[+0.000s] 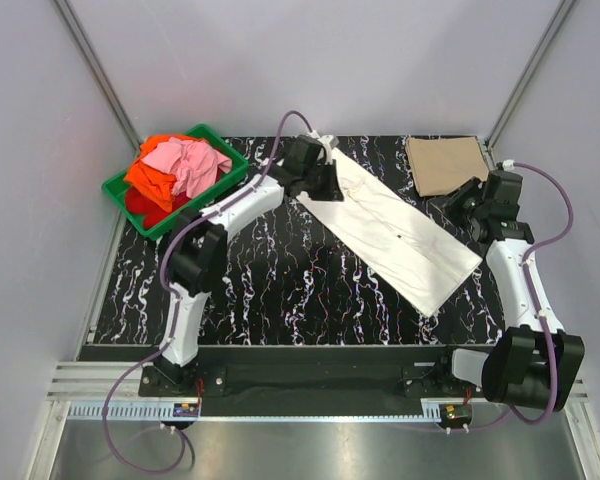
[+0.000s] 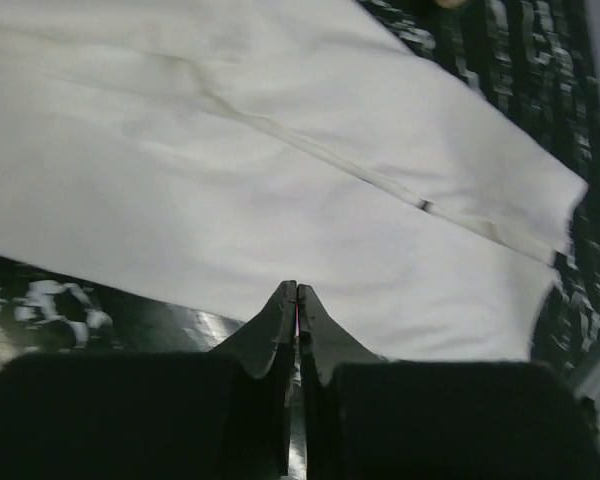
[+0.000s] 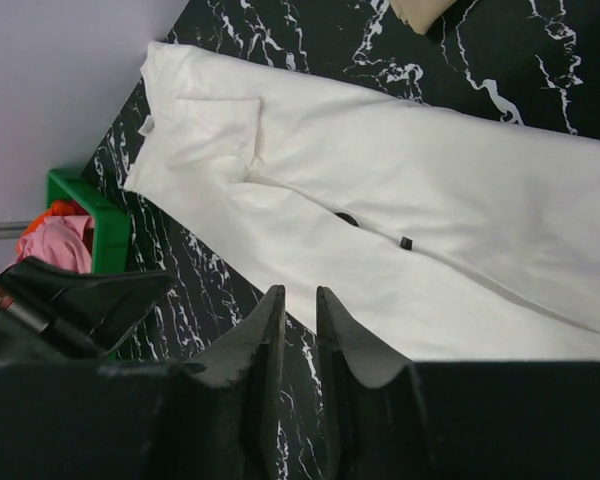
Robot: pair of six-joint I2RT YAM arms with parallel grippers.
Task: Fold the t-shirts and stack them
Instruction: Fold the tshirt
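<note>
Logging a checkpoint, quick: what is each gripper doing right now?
Left gripper: closed, tips at the edge of the white t-shirt.
Right gripper: slightly open, empty.

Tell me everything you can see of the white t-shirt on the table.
The white t-shirt is soft cloth folded into a long, narrow band, lying flat and diagonal on the black marbled table, from the far middle to the near right. A crease runs along its length, with small black marks near the middle and a sleeve folded in at the far end. The left pincer, shut, sits at that end; whether it touches the cloth is unclear.
</note>
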